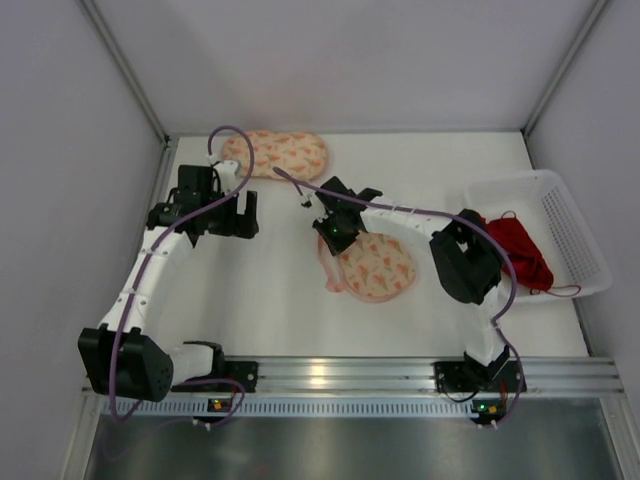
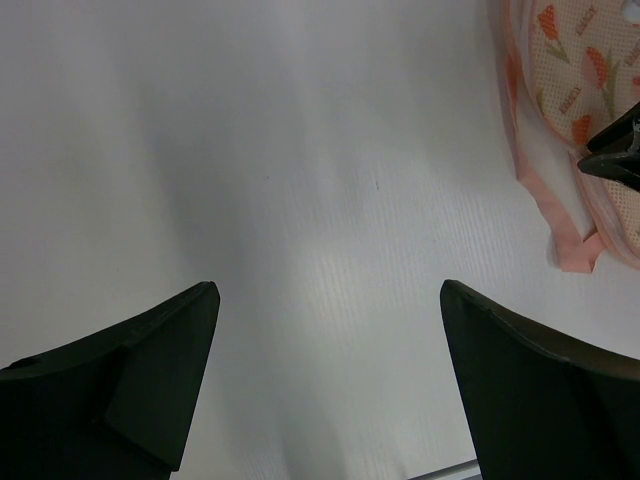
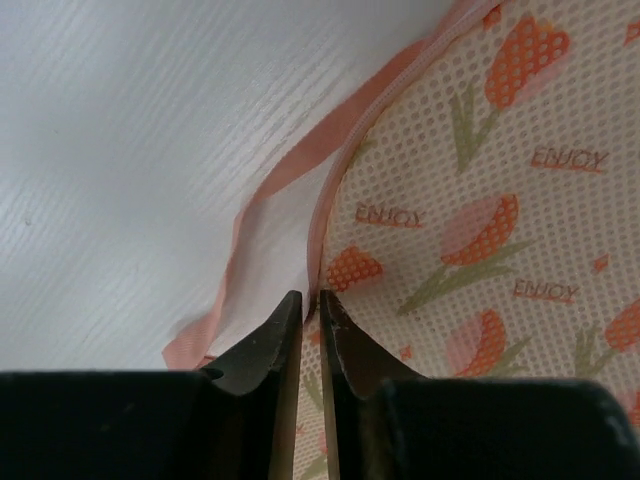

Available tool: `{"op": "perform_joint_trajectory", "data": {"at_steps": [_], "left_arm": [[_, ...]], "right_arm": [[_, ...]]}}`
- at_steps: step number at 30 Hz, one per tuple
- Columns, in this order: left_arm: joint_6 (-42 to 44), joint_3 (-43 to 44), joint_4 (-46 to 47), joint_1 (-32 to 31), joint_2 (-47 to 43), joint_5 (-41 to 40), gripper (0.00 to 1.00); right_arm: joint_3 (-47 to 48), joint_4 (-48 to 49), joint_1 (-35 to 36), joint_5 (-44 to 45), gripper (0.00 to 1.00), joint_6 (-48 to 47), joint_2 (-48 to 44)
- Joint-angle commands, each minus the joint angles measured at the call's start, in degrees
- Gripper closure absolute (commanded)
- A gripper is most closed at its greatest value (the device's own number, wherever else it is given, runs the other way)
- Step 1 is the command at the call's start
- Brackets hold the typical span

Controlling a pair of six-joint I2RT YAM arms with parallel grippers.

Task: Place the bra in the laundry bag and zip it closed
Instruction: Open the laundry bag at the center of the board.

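The step in hand looks like opening the bag (image 1: 380, 268), which lies in the middle of the counter (image 1: 270, 300). The right end effector (image 3: 310, 298) is nearly closed, its fingers pinching the bag's zip rim at the left edge. The left end effector (image 2: 328, 292) hangs spread wide over the counter beside the bag, holding nothing. The bra (image 1: 522, 248) lies in the basket (image 1: 578, 240) at the far right, well apart from the bag. Next, I judge, the pinched rim needs lifting to expose the inside, and the left arm should steady the bag before the bra is fetched.
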Motion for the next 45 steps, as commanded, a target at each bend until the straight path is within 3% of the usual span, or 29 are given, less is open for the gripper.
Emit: {"op": "perform_joint_trajectory", "data": {"at_steps": [1, 4, 17, 22, 27, 34, 39, 45], "left_arm": [[-0.6, -0.1, 2.0, 0.3, -1.2, -0.3, 0.02], [-0.5, -0.5, 2.4, 0.3, -1.2, -0.3, 0.02], [-0.6, -0.4, 2.3, 0.8, -1.6, -0.3, 0.02], [0.3, -1.4, 2.4, 0.8, -0.3, 5.8, 0.03], [1.3, -2.9, 2.7, 0.7, 4.3, 14.8, 0.13], [1.4, -4.0, 6.0, 0.7, 10.4, 17.9, 0.19], [2.7, -4.6, 7.1, 0.7, 11.1, 15.1, 0.20], [3.8, -5.6, 7.4, 0.7, 11.5, 15.6, 0.20]], "right_arm": [[4.5, -0.8, 1.4, 0.1, 0.89, -0.4, 1.1], [6.9, -2.0, 1.5, -2.3, 1.00, -0.3, 1.8], [9.6, 6.2, -1.5, -24.2, 1.00, 8.1, -10.0], [1.1, 5.9, -9.0, -26.5, 1.00, 8.5, -19.2], [-5.3, 1.8, -19.8, -25.4, 1.00, 3.1, -23.2], [-4.5, -3.4, -24.5, -22.2, 1.00, -10.9, -14.2], [4.3, -2.5, -24.5, -17.8, 1.00, -13.1, -3.5], [14.7, 0.1, -24.4, -6.5, 1.00, -12.5, 4.4]]}}
